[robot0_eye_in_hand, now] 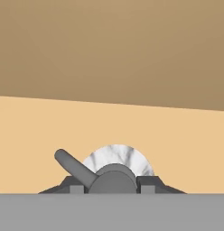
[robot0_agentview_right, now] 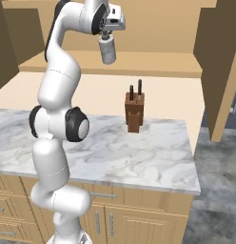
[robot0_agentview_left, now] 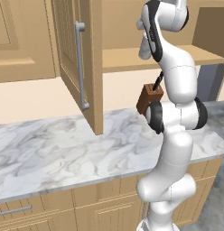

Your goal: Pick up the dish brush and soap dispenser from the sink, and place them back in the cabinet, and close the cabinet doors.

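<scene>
My gripper [robot0_agentview_right: 108, 34] is shut on the soap dispenser [robot0_agentview_right: 109, 51], a grey-white marbled bottle that hangs upright from the hand. It sits high, just above and in front of the open cabinet's shelf [robot0_agentview_right: 153, 66]. In the hand view I look down on the dispenser's dark pump top [robot0_eye_in_hand: 113, 177], with the marbled body [robot0_eye_in_hand: 132, 159] behind it and a dark fingertip [robot0_eye_in_hand: 147, 187] on each side, over the tan shelf [robot0_eye_in_hand: 112, 135]. In the left base view the arm hides part of the bottle [robot0_agentview_left: 145, 48]. Both cabinet doors [robot0_agentview_left: 71, 58] [robot0_agentview_right: 220, 71] stand open. The sink and dish brush are out of view.
A brown knife block [robot0_agentview_right: 134, 113] [robot0_agentview_left: 148, 100] stands on the marble counter [robot0_agentview_right: 139, 152] below the shelf, against the wall. The left door's bar handle [robot0_agentview_left: 80, 65] juts out over the counter. Tan drawer fronts [robot0_agentview_left: 23, 212] run under the counter edge.
</scene>
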Controlling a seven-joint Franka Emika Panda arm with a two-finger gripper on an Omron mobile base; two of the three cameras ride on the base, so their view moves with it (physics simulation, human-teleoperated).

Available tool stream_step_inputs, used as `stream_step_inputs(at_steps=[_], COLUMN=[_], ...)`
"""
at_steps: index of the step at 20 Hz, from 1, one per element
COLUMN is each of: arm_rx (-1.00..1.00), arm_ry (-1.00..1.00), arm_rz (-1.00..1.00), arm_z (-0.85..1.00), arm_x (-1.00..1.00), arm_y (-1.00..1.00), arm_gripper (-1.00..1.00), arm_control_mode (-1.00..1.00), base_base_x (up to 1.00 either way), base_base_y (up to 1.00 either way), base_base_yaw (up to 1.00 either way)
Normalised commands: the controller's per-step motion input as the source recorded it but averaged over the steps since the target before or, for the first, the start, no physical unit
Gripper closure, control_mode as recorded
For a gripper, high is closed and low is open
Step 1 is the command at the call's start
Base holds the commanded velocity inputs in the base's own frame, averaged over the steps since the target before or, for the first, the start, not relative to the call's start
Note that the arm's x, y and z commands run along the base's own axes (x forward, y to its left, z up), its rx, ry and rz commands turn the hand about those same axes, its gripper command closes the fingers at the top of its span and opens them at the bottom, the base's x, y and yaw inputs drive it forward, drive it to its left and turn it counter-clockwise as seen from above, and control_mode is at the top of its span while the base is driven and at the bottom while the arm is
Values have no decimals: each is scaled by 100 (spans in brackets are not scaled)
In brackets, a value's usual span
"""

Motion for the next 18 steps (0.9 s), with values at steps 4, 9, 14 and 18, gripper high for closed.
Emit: stream_step_inputs(at_steps=[4,9,14,18], arm_rx=[0,0,0,0], arm_ry=[-1,-4,-8,-11], arm_rz=[0,0,0,0], arm_z=[-4,-7,-14,-13], arm_x=[5,9,11,10], arm_y=[0,0,0,0], arm_gripper=[100,100,100,100], arm_control_mode=[-100,-100,-100,-100], base_base_x=[0,0,0,0], base_base_y=[0,0,0,0], base_base_yaw=[0,0,0,0])
